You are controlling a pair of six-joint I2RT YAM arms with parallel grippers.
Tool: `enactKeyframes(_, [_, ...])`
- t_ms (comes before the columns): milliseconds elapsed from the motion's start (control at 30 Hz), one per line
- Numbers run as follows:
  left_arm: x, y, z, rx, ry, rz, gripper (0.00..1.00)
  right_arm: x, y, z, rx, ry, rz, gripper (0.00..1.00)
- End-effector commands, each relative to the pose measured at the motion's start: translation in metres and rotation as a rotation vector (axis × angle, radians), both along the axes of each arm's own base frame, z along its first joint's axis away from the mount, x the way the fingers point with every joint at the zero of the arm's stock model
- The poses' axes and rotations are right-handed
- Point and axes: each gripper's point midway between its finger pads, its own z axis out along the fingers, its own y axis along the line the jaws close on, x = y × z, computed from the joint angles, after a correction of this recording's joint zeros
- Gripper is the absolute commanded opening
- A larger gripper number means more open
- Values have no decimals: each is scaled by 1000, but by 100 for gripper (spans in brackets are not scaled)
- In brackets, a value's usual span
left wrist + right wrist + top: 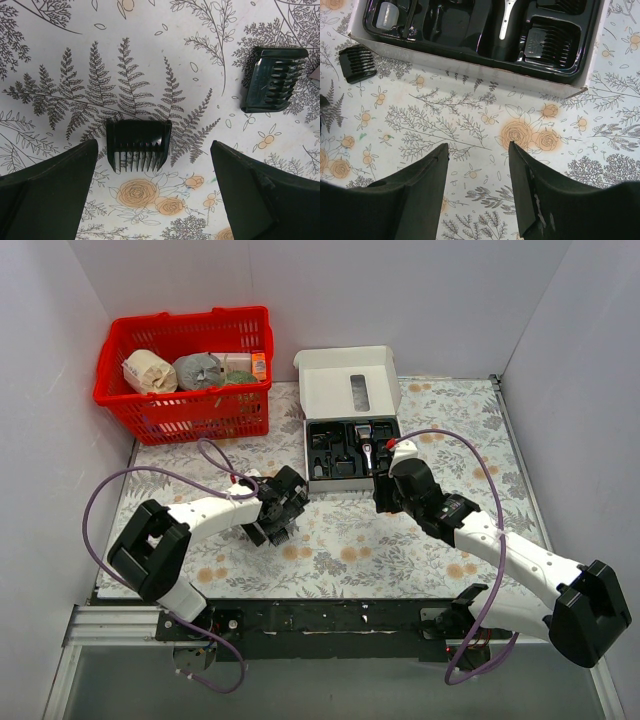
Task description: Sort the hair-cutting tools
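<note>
Left wrist view is showing you a small black comb attachment (139, 145) lying flat on the floral table (150, 50), partly between the tips of the left claw (154, 150), whose jaws are standing wide. Its teeth are pointing back toward the wrist, and its long axis is running across the gap. A second comb (274, 80) is lying ahead and to the right. The right claw (479, 190) is hanging partly spread and empty, with the kit box (470, 65) and clipper (504, 20) ahead.

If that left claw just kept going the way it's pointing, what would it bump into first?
Probably the small black comb, lying on the table right ahead, in line with the gap of the open left gripper; depth is hard to judge.
</note>
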Motion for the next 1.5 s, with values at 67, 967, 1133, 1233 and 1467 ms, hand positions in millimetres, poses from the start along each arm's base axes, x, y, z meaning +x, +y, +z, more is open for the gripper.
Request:
enactKeyframes(67, [10,-2,6,2,-44,-19,97,4,8,7,26,-31,26,59])
enactKeyframes(967, [-5,5,-7,-15,-15,-88,70,0,20,-9,51,23,41,59])
enactKeyframes(1133, [-8,7,-10,-8,-3,-92,64,0,21,-9,56,24,40,58])
enactKeyframes(1233, [-11,9,-12,0,8,-96,62,-1,22,-8,60,24,41,58])
enactKeyframes(1467, [-16,13,-17,30,49,-115,56,-4,25,-10,76,25,45,58])
